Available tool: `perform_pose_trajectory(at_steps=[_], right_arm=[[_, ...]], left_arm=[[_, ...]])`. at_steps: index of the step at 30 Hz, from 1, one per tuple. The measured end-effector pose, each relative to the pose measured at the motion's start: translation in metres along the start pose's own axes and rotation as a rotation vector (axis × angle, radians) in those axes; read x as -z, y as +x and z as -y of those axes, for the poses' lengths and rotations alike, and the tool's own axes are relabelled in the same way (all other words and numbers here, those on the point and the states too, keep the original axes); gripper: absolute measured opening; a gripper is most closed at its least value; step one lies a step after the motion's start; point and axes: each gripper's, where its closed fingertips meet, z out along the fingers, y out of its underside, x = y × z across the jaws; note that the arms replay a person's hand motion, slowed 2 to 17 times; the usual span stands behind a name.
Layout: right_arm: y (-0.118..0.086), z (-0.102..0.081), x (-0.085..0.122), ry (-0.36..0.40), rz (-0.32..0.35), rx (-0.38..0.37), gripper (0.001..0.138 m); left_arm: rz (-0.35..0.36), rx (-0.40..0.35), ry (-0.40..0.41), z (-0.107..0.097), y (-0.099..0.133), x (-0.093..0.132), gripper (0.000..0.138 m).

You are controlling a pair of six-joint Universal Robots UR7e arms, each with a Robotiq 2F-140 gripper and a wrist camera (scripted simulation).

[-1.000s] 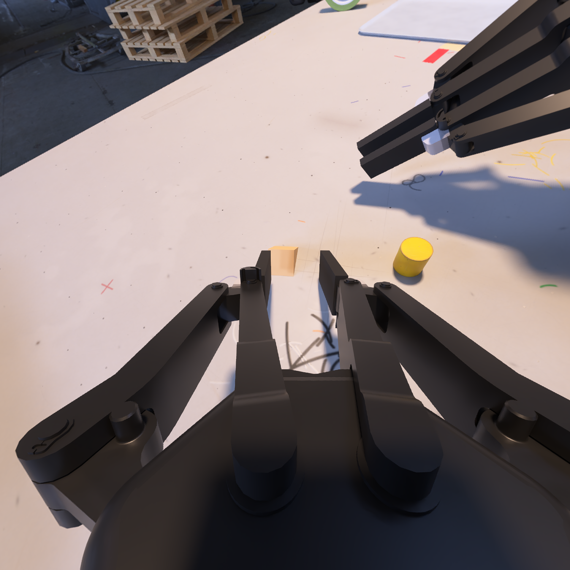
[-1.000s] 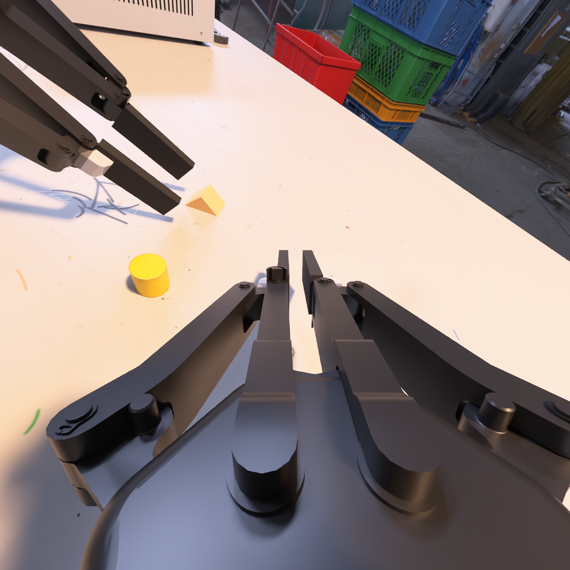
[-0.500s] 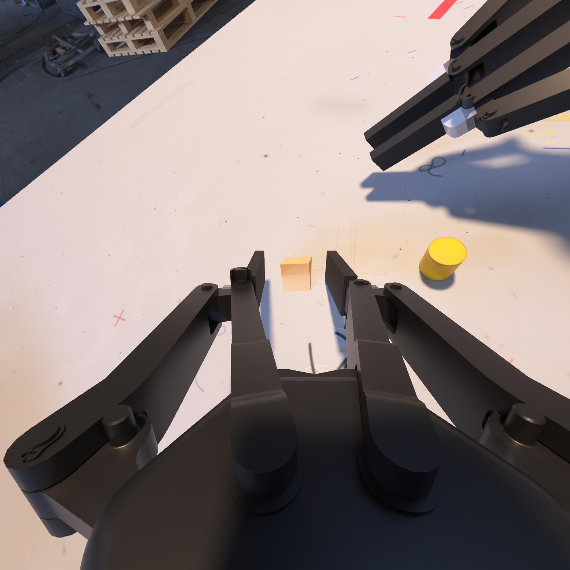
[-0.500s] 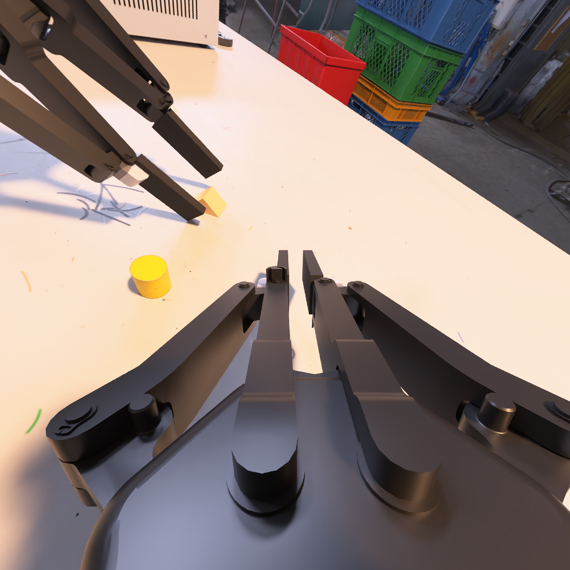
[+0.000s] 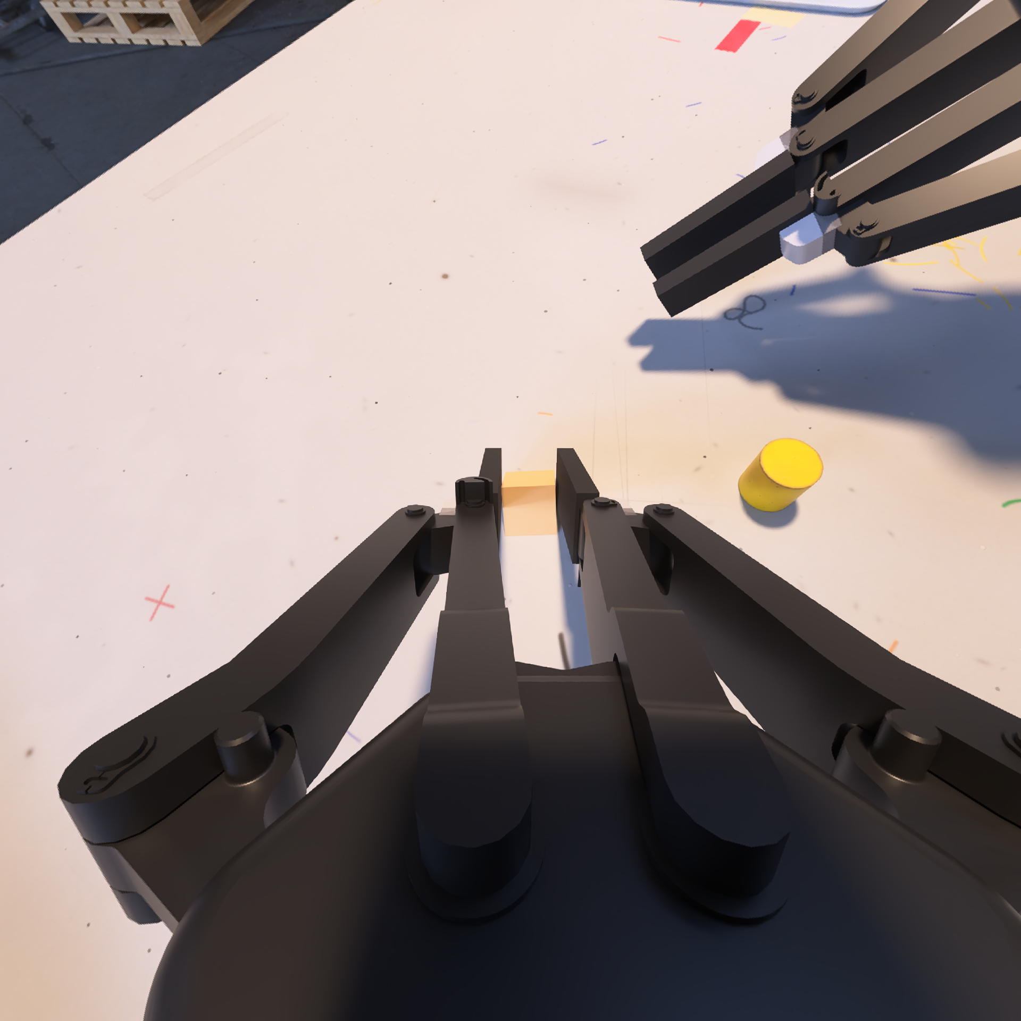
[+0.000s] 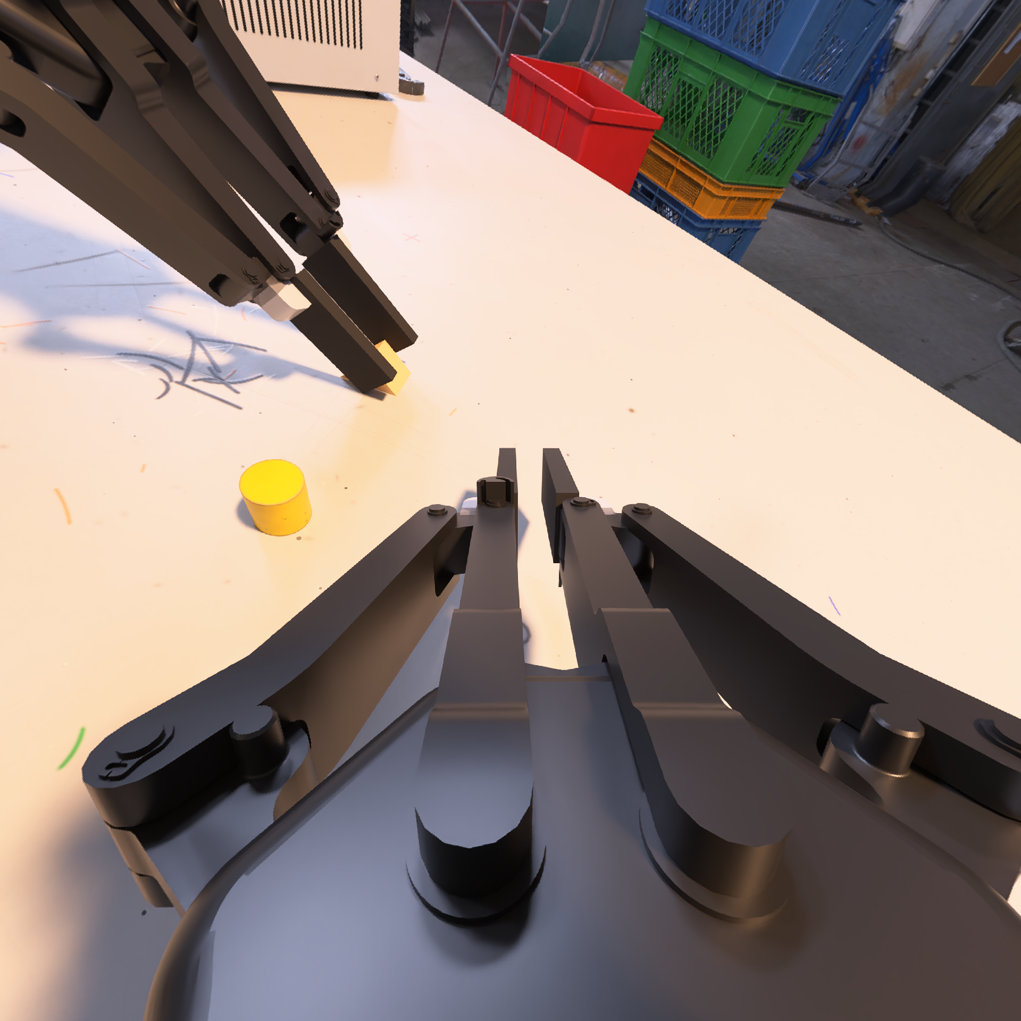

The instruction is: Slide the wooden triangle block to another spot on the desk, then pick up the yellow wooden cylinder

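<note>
Risks, greatest first:
- Block tipping or twisting. The pale wooden triangle block [image 5: 527, 500] sits on the white scuffed desk top [image 5: 331, 309] between the fingertips of the black two-finger left gripper [image 5: 529, 469], whose jaws stand closed in on its two sides with little or no gap; whether they actually press it cannot be told. A grip on sloped faces could squeeze the wedge up or out, so it lifts instead of sliding.
- Cylinder knocked. The short yellow wooden cylinder [image 5: 780, 474] stands upright near the block, on the right-hand side of the left wrist view. A sideways slide that way could bump it and roll it.
- Arms meeting. The black two-finger right gripper [image 6: 529, 461] hangs above the desk, nothing between its fingers, which are nearly together with a narrow gap. Reaching for the cylinder while the left gripper is low beside it invites a collision.

Count, largest to smallest:
- Desk top: 1
- White vented cabinet [image 6: 326, 38]: 1
- Wooden pallet stack [image 5: 138, 19]: 1
- Plastic crates [image 6: 712, 105]: 5 seen (two blue, one each green, orange and red)
- Grippers: 2
- Yellow cylinder: 1
- Triangle block: 1
</note>
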Motion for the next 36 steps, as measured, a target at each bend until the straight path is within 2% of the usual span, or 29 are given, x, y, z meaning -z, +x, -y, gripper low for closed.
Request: perform_pose_trajectory(at_steps=[7, 16, 24, 36], right_arm=[[-0.001, 0.0, 0.0, 0.005, 0.008, -0.004, 0.013], [-0.001, 0.0, 0.001, 0.006, 0.014, -0.004, 0.013], [-0.002, 0.0, 0.001, 0.002, 0.011, 0.004, 0.013], [-0.004, -0.001, 0.0, -0.008, 0.007, 0.03, 0.014]], left_arm=[[-0.028, 0.008, 0.018, -0.003, 0.0, 0.003, 0.026], [-0.119, 0.014, 0.002, -0.016, 0.017, 0.017, 0.025], [-0.202, -0.031, -0.033, -0.031, 0.037, 0.036, 0.025], [-0.258, -0.101, -0.022, -0.044, 0.057, 0.051, 0.025]])
